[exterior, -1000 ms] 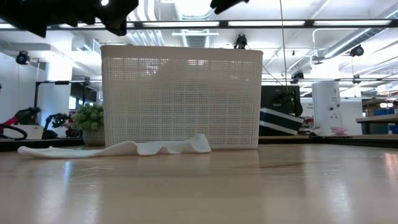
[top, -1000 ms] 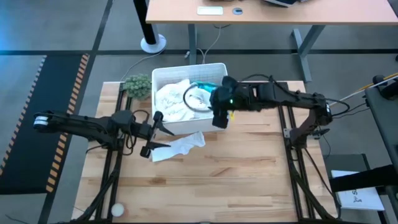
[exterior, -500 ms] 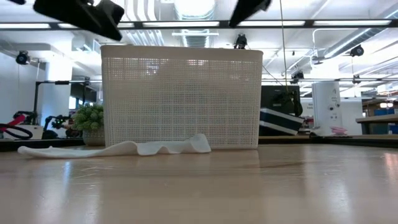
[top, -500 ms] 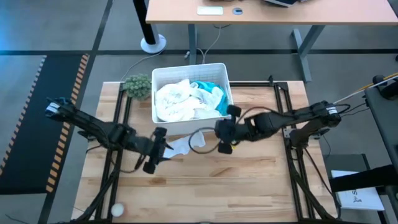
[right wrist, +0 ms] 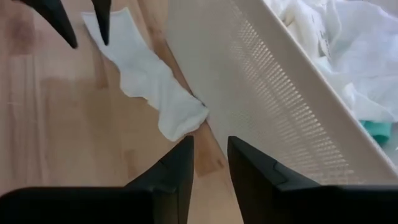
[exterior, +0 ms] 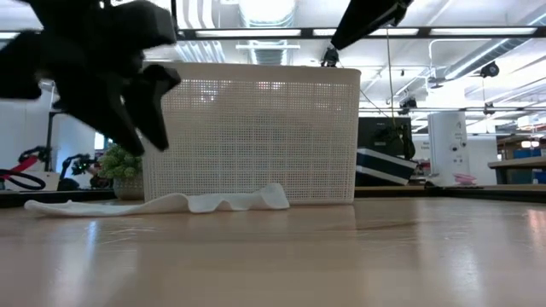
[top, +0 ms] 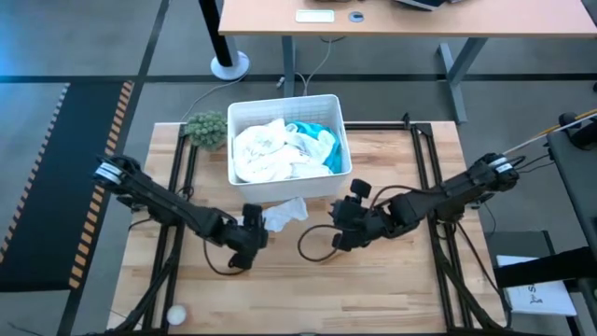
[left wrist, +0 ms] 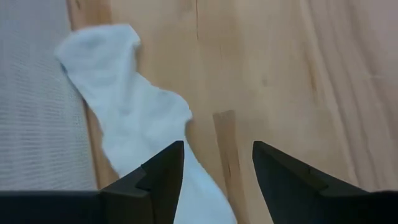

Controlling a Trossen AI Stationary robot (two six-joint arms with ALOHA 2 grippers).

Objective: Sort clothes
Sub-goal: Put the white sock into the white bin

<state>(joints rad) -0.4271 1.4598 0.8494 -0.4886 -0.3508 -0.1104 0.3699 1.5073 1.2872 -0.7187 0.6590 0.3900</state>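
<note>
A white sock lies flat on the wooden table against the near wall of the white bin. The bin holds white clothes and a teal piece. My left gripper is open, tipped downward above the sock's left end, and clear of it in the low view. My right gripper hovers before the bin's near wall, right of the sock. Its fingers stand a narrow gap apart with nothing between them.
A small green fuzzy plant stands at the bin's far left corner. A dark cable loop hangs by my right gripper. Bare wood spreads toward the near edge. A small white ball lies at the near left.
My left gripper has come down and moved toward the near edge and a little right, tipping downward over the sock's left end. My right gripper has left the space above the bin and sunk toward the near edge, in front of the bin. The sock has stayed put.
</note>
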